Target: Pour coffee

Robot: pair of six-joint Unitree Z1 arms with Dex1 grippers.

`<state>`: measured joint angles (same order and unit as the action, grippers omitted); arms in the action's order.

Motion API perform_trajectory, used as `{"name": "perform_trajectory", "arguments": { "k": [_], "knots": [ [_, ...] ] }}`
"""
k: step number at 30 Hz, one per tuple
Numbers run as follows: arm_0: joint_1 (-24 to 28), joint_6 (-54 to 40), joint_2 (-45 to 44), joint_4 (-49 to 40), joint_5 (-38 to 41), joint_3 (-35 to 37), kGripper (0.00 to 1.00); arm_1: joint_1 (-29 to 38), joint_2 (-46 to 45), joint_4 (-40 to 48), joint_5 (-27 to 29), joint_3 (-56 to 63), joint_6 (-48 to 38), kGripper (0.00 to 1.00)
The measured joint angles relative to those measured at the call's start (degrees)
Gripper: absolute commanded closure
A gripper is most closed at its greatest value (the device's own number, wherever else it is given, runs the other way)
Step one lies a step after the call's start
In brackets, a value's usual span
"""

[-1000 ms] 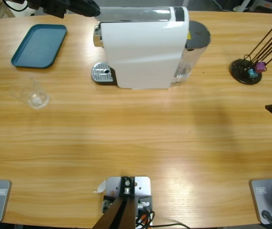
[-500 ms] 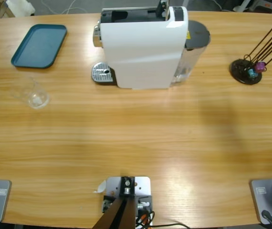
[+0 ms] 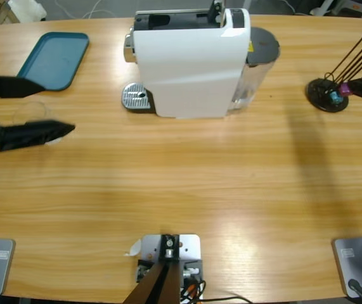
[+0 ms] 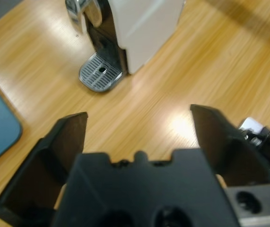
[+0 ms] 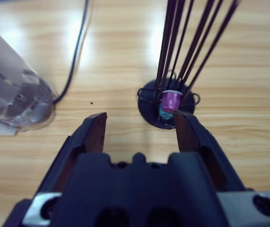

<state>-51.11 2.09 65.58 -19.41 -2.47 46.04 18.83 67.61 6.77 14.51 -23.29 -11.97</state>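
Coffee unseen; left gripper (image 3: 54,109) wide apart near tray (image 3: 52,60).

Left gripper (image 3: 41,107): enters from the left edge in the high view, jaws spread wide apart, nothing between them, held above the worktop (image 3: 181,190). Right gripper (image 5: 139,125): only its black tip shows at the right edge in the high view; jaws parted, empty.

White coffee machine (image 3: 190,63), teal tray (image 3: 52,60), purple capsule (image 5: 170,100).
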Motion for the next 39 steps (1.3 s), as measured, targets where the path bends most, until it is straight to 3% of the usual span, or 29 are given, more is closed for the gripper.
{"name": "perform_trajectory", "arguments": {
  "k": [6, 9, 26, 33, 35, 39],
  "knots": [
    [0.6, 0.0, -1.7, 0.0, 0.0, -3.7, 0.005, -2.1, 8.7, 7.8, -0.7, 2.6, 0.0, 0.381],
    [1.4, 0.0, -1.8, 0.0, 0.0, -4.7, 0.005, -5.1, 10.3, 9.2, -0.7, 3.3, 0.0, 0.441],
    [6.7, 2.5, -7.2, 0.0, 0.0, -6.6, 0.009, -10.1, 19.6, 26.3, -3.3, 8.8, 0.0, 0.446],
    [6.9, 2.9, -7.2, 0.0, 0.0, -7.3, 0.009, -11.4, 20.2, 28.3, -3.9, 9.0, 0.5, 0.643],
    [6.9, 3.1, -7.3, 0.0, 0.0, -7.7, 0.009, -12.2, 20.2, 28.8, -4.4, 9.1, 0.9, 0.76],
    [6.9, 3.4, -7.4, 0.0, 0.0, -8.0, 0.009, -12.7, 20.4, 29.3, -5.4, 9.1, 1.3, 0.773]
  ]
}}
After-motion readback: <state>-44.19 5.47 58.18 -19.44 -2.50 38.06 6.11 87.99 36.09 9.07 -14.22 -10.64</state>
